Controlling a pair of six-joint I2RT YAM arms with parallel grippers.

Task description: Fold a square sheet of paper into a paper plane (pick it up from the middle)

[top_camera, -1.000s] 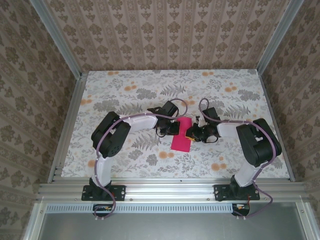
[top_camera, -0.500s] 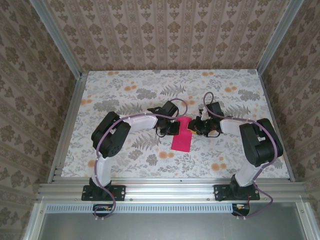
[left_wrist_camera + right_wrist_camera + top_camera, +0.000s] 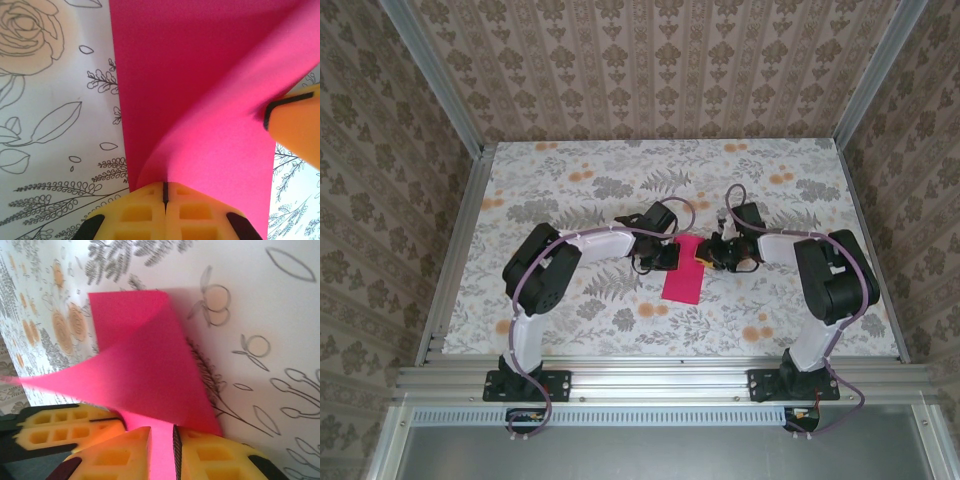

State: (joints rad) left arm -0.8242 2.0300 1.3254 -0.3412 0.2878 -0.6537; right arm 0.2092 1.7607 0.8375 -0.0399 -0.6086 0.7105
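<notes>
Around the workspace we see patterned walls (image 3: 650,70) on three sides, w/ alu posts (image 3: 436,75) at the corners. They close off the table (image 3: 570,170) at left, far end and right. The near edge is an alu rail (image 3: 650,375) w/ both bases bolted to it. The floral tabletop is open at the far end and out to both sides, so there's room to move there; the centre is crowded.

The left arm (image 3: 555,265) bends in from the left and the right arm (image 3: 830,280) from the right. Their wrists nearly face each other mid-table, each w/ a cable looped over it.

Between them lies the square sheet of paper (image 3: 682,280), magenta, folded to a narrow strip running near-to-far, slightly tilted.

The left gripper (image 3: 667,257) sits at the strip's far left edge. Its fingers are pressed together w/ the paper's edge nipped in the seam, and the paper curls up off the table to meet it. The right gripper (image 3: 705,260) is at the far right edge, jaws nearly closed on a sliver of pink, w/ a triangular flap lifting over the sheet. The two grippers' tips are close, just apart.
</notes>
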